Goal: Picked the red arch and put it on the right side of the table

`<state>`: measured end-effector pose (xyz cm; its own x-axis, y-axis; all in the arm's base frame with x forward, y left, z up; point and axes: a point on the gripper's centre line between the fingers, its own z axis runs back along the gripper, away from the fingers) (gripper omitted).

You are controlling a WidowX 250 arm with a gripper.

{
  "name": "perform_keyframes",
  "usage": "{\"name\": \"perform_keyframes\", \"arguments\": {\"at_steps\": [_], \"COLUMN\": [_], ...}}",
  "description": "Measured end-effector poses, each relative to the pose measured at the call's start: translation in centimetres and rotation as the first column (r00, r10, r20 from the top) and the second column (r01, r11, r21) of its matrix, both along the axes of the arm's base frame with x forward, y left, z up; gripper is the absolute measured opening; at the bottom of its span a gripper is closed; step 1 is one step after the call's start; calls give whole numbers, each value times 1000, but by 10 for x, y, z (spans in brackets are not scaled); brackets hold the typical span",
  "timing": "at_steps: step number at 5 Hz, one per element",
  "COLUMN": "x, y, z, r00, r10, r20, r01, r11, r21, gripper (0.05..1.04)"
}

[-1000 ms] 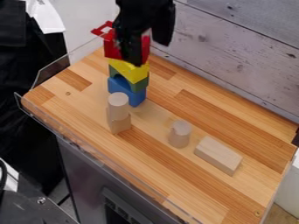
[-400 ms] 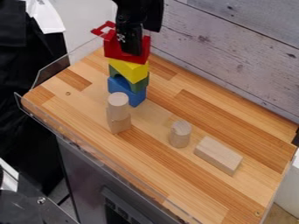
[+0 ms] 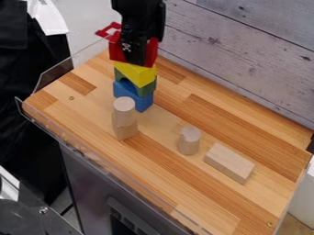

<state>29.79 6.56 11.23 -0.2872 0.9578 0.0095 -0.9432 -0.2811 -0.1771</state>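
The gripper (image 3: 138,60) hung at the red arch (image 3: 115,52), perhaps touching it, above the yellow block (image 3: 137,74), its grip impossible to tell.

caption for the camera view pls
End effector at the red arch atop a stack of yellow, green and blue blocks

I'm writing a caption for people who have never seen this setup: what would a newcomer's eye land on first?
Probably the colorful tower toward the table's far left: red arch on top, then yellow block, green block and blue block. The black claw stands out too, right at the red arch. Next come the pale wooden pieces nearer the camera.
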Motion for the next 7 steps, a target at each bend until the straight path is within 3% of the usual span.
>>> {"name": "perform_keyframes", "arguments": {"at_steps": [1,2,4,5,6,7], "x": [3,3,1,-3,-12,-26], "y": [1,0,-3,-7,-33,-68], "z": [0,-2,0,16,23,16], "r00": [999,999,999,998,1000,994], "r10": [16,21,21,8,-24,-106], "r20": [28,32,32,56,1,41], "r01": [-16,-20,-20,-7,24,105], "r11": [1000,1000,999,1000,999,994], "r21": [-13,-20,-33,-12,49,25], "gripper": [671,556,556,556,556,556]}}
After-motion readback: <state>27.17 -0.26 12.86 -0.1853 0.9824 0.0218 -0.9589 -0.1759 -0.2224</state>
